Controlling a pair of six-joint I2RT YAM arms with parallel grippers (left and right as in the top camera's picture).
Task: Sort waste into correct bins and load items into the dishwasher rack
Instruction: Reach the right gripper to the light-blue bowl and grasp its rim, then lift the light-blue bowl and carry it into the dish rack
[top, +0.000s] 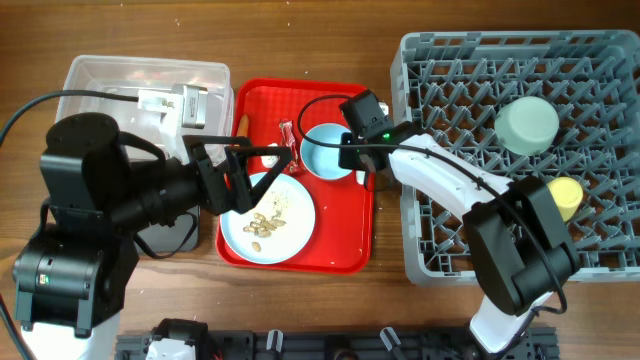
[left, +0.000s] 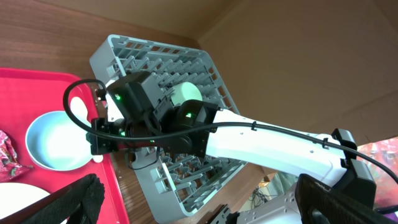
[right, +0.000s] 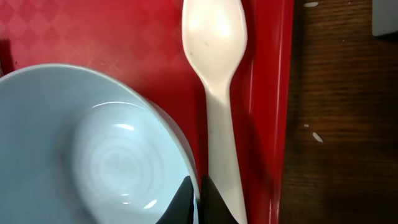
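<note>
My right gripper (top: 352, 160) (right: 198, 198) is shut on the right rim of the pale blue bowl (top: 322, 150) (right: 93, 155), which sits on the red tray. The white spoon (right: 214, 74) lies just beside that rim, along the tray's right wall. My left gripper (top: 262, 172) (left: 199, 205) hangs open and empty over the pale blue plate (top: 262, 235), which carries beige food scraps (top: 266, 222). A red wrapper (top: 288, 133) lies left of the bowl. The grey dishwasher rack (top: 440, 240) holds a pale green bowl (top: 527, 124) and a yellow cup (top: 565, 195).
The red tray (top: 350, 258) sits between the bins and the rack. A clear tub (top: 110, 80) stands at the back left with white things in it. The black tray (top: 175, 238) is mostly hidden under my left arm.
</note>
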